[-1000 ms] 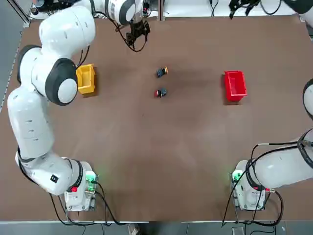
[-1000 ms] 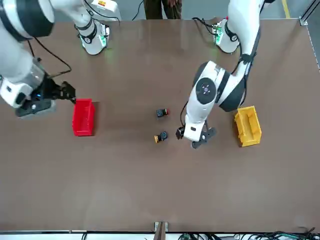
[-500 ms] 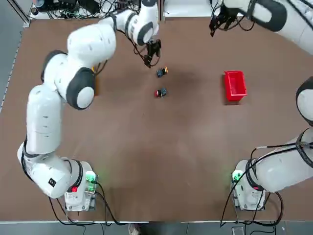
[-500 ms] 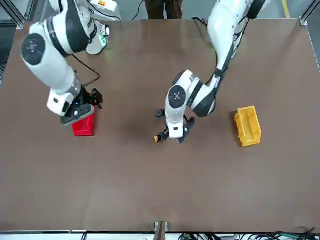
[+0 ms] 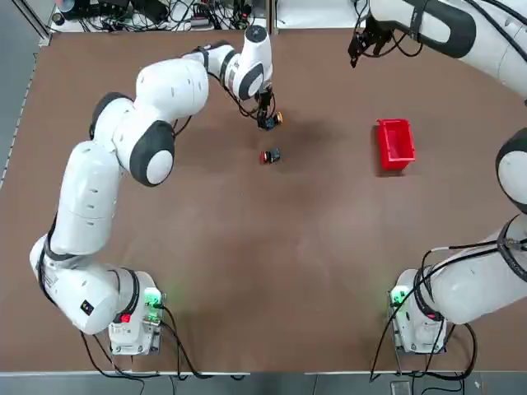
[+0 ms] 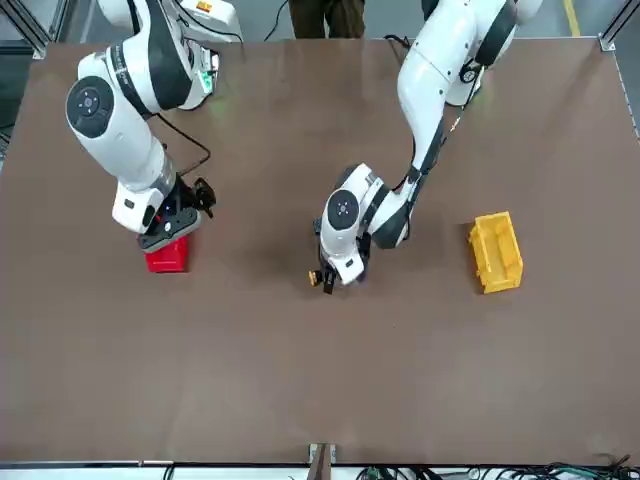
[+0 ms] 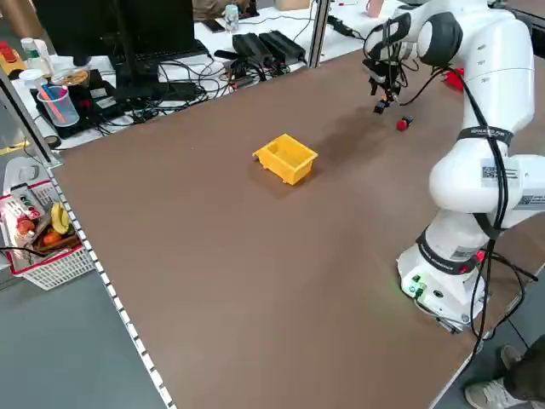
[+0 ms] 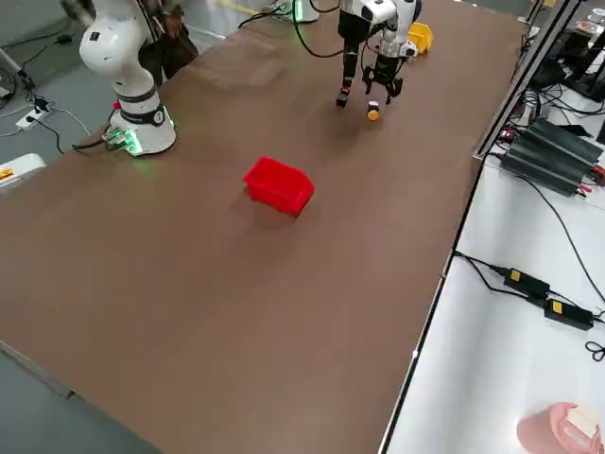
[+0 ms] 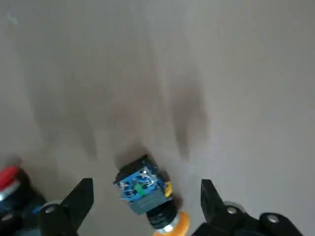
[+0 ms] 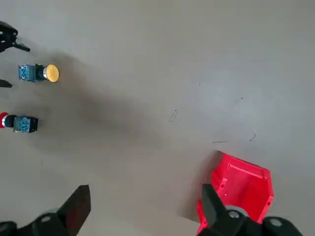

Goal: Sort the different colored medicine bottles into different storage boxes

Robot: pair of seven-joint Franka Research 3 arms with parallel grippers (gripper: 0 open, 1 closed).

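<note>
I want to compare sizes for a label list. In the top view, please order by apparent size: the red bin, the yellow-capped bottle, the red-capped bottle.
1. red bin, by far the largest.
2. red-capped bottle and yellow-capped bottle: both tiny and they look alike; the yellow-capped one is partly covered by the left gripper, so I do not rank them.

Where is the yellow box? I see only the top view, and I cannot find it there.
Observer: The left arm hides it from above. In the front view the yellow box stands on the table, apart from both bottles.
Operator: Are the left fingers around the orange-capped bottle?
Observer: Yes. In the left wrist view the left gripper is open, one finger on each side of the bottle, not touching it.
Operator: And the right one?
Observer: The right wrist view shows the right gripper open, holding nothing.
</note>
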